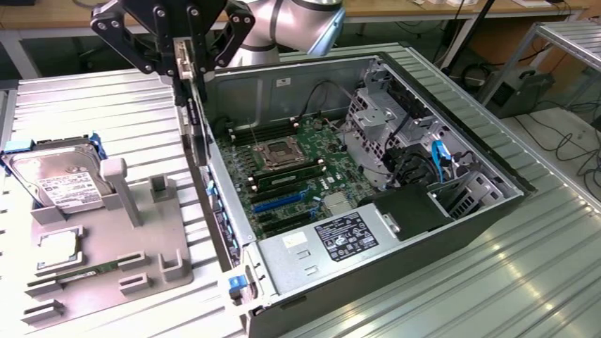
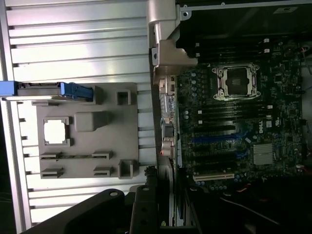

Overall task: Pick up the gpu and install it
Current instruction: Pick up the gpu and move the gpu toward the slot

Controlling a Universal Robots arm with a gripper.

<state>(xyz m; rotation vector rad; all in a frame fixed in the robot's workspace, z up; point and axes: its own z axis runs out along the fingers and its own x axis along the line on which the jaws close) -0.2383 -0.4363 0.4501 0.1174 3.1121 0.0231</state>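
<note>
Exterior view | hand (image 1: 184, 60) clamped on gpu (image 1: 191, 116) | gpu hangs upright below hand, beside case (image 1: 253, 91) wall

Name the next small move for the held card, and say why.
Probably carry the gpu sideways toward the motherboard's blue slots. The gripper holds it hanging upright by the case wall, apparently not yet above those slots.

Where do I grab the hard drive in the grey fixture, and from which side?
Take the hard drive by its upper edge, from above, clamping its two broad faces: it stands on edge in the grey fixture, lower part slotted, top free.
</note>
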